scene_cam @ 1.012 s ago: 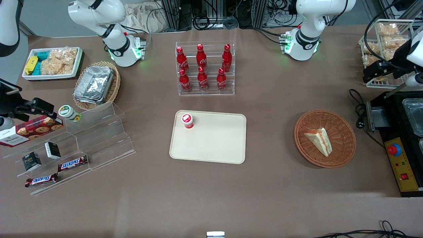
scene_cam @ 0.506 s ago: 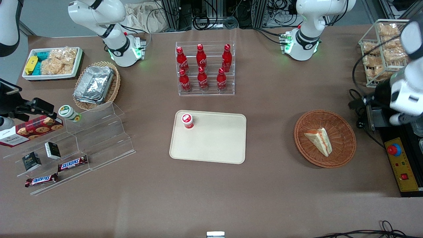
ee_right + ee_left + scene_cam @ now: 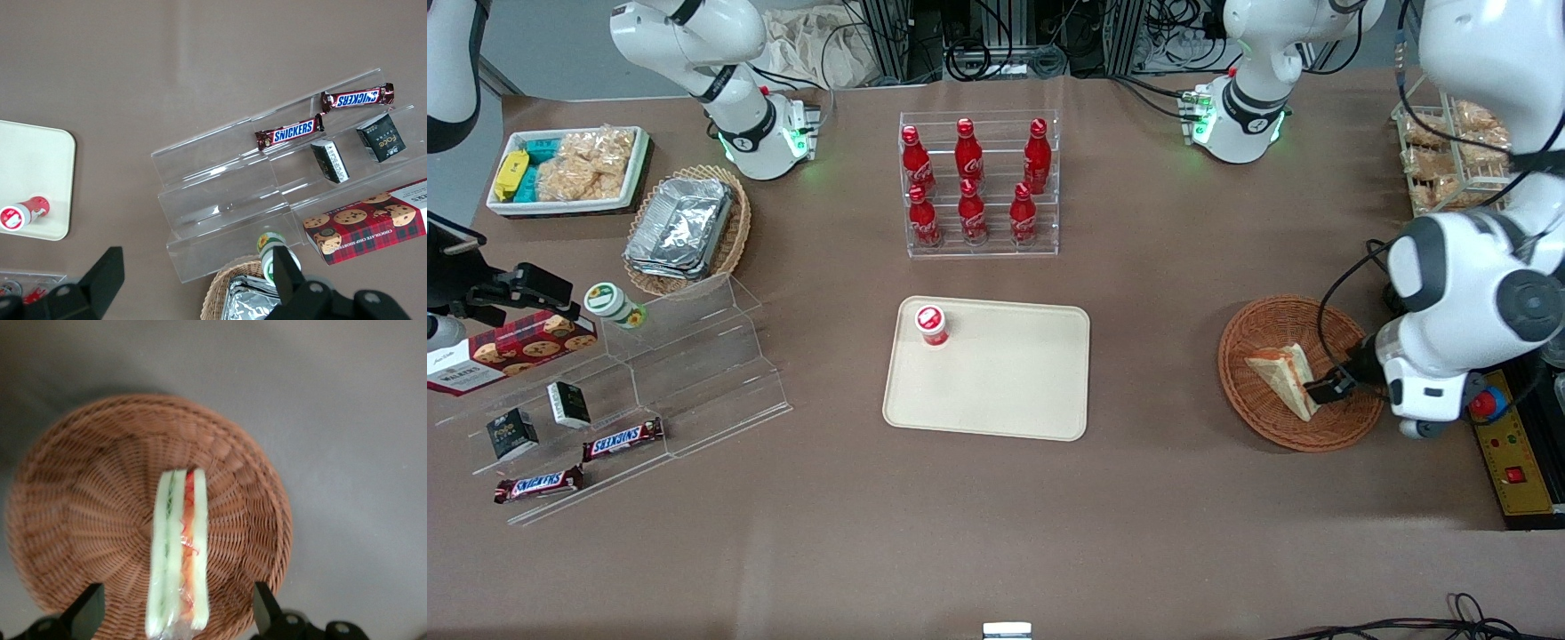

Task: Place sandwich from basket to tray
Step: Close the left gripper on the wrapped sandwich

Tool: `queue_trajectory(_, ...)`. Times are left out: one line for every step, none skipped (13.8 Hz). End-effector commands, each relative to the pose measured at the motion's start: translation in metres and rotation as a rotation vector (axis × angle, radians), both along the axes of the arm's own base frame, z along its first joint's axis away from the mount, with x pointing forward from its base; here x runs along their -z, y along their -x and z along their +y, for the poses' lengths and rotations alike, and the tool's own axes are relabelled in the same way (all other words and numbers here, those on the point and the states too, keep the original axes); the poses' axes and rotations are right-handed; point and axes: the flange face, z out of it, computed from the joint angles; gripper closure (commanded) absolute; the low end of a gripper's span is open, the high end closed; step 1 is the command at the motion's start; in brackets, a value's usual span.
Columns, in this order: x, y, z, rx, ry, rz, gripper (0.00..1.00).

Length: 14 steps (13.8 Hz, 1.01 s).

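A robotics lab is being shown: robot arms [image 3: 738, 116] are being seen bolted to a brown tabletop [image 3: 996, 533], cables [image 3: 996, 44] are being left tangled along its edge, and shop-style snack racks [image 3: 631, 391] are being displayed as props.

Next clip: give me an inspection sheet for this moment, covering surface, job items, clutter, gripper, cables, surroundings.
Surface: brown table.
Job items: sandwich lies in the basket; tray carries a small red-capped cup.
Clutter: cola bottles in a clear rack, foil containers, snack bars, cookie box.
Gripper: gripper open, its fingers either side of the sandwich's end, over the basket.
Cables: black lead beside the basket.
Surroundings: control box at the working arm's end.
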Motion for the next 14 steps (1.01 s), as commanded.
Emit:
queue_trajectory(0.035,0.011,-0.006,-0.043,0.006,-0.016,0.0)
queue_trajectory(0.045,0.014,-0.006,-0.041,0.005,-0.001,0.0)
queue_trajectory(0.052,0.016,-0.006,-0.041,0.004,0.002,0.0)
queue_trajectory(0.059,0.019,-0.005,-0.043,0.003,-0.007,0.0)
queue_trajectory(0.068,0.024,-0.006,-0.037,-0.001,-0.012,0.0)
queue_trajectory(0.075,0.025,-0.005,-0.036,-0.001,-0.012,0.0)
queue_trajectory(0.076,0.026,-0.005,-0.036,-0.002,-0.011,0.07)
queue_trajectory(0.075,0.026,-0.005,-0.035,-0.003,-0.009,0.27)
queue_trajectory(0.073,0.026,-0.005,-0.033,-0.003,-0.009,0.5)
queue_trajectory(0.069,0.025,-0.005,-0.03,-0.002,-0.014,0.64)
queue_trajectory(0.061,0.024,-0.005,-0.02,-0.005,-0.02,0.74)
queue_trajectory(0.043,0.02,-0.005,-0.015,-0.008,-0.042,0.81)
queue_trajectory(0.019,0.016,-0.014,0.006,-0.01,-0.056,0.85)
queue_trajectory(-0.004,0.012,-0.028,0.045,-0.022,-0.048,0.86)
